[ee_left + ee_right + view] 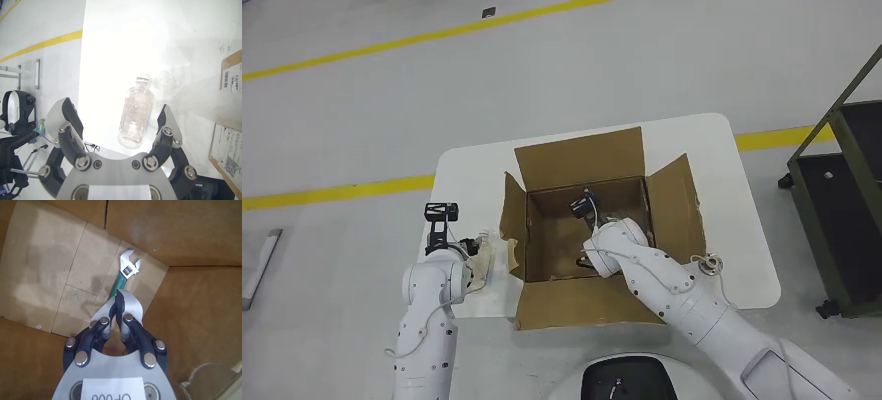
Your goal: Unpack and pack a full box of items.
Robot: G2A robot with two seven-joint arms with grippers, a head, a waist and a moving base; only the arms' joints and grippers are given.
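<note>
**Top view.** An open cardboard box (pixel 582 160) stands on a white table (pixel 722 150) with its four flaps spread. The right arm (pixel 672 285) reaches over the box's near wall and down into it. The left arm (pixel 432 290) sits outside the box, just beside its side flap.

**Left wrist view.** The left gripper (pixel 115 103) is released, its ribbed fingers (pixel 72 115) spread wide above the table beside the box. A clear plastic bottle (pixel 136 111) lies on its side on the table below the gap between the fingers. It is nearer one finger than the other, touches neither, and its neck points away from the gripper. Labelled box flaps show at the frame's edge.

**Right wrist view.** The right gripper (pixel 116 298) is inside the box, its fingers shut above the green handle of an adjustable wrench (pixel 128 266). The wrench's steel head projects beyond the fingertips, lying where the box floor meets a wall.
</note>
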